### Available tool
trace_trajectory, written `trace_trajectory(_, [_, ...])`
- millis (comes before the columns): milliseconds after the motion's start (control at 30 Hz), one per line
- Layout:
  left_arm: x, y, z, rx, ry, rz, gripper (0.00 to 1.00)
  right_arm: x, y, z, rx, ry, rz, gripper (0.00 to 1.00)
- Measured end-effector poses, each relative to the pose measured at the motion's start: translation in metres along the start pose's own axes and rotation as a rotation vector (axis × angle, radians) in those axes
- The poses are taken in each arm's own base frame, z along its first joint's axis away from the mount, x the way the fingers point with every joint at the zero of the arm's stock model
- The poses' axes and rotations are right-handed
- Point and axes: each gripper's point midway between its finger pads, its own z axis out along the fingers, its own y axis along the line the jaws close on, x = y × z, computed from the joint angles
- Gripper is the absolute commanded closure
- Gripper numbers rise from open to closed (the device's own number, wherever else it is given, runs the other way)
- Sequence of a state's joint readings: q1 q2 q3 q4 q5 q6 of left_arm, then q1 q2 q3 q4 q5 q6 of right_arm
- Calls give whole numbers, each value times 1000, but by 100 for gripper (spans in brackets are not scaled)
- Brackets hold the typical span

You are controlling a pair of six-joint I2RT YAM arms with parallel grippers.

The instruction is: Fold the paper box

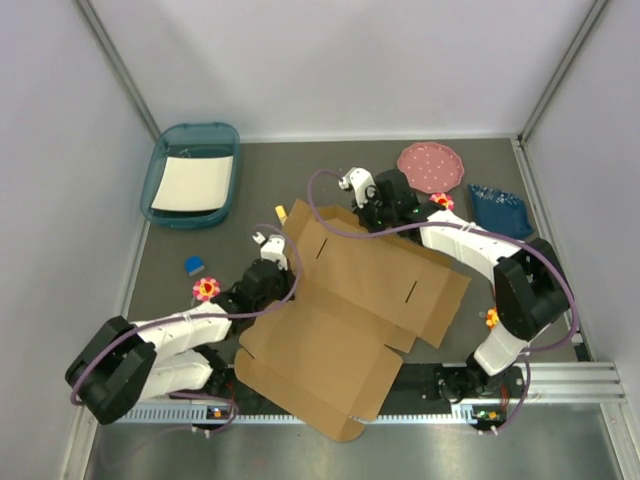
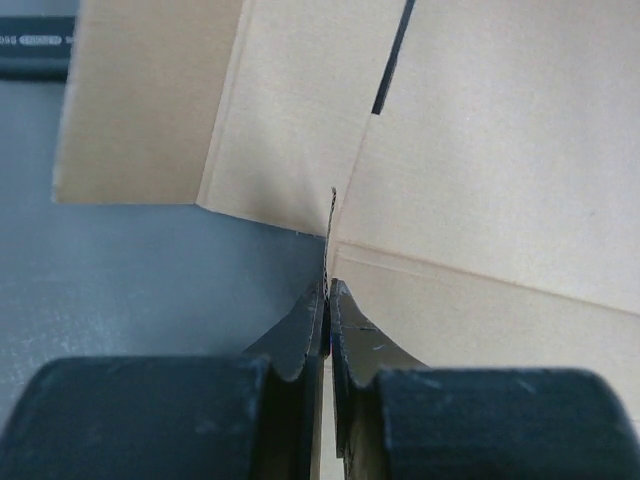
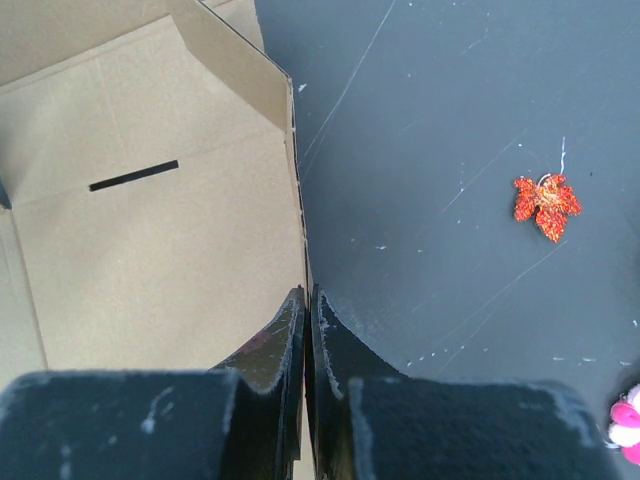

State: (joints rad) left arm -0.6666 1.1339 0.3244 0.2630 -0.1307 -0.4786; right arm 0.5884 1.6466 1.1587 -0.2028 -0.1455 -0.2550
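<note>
Cardboard paper box (image 1: pixel 350 290), slotted, creased; right gripper (image 3: pixel 307 296) seemingly pinches edge.

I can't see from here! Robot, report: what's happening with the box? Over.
Left gripper shut on box edge. Right gripper shut on its far edge. Box open, not yet folded. Small yellow piece beside far corner.
</note>
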Motion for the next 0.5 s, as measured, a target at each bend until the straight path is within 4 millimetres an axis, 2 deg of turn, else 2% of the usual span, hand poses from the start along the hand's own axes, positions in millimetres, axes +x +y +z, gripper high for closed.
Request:
trace_trajectory(333, [13,-14,-2,-104,-58,328,88,5,1,-1,6,25,-16,100])
trace_trajectory(433, [18,-20,-1,-145,-63,421,78,6,0,-1,12,29,-16,100])
trace_trajectory(467, [20,-22,0,-161,-65,446,70,6,0,-1,14,29,-17,100])
trace_trajectory(500, [21,-24,0,-168,-65,461,66,6,0,-2,15,30,-16,100])
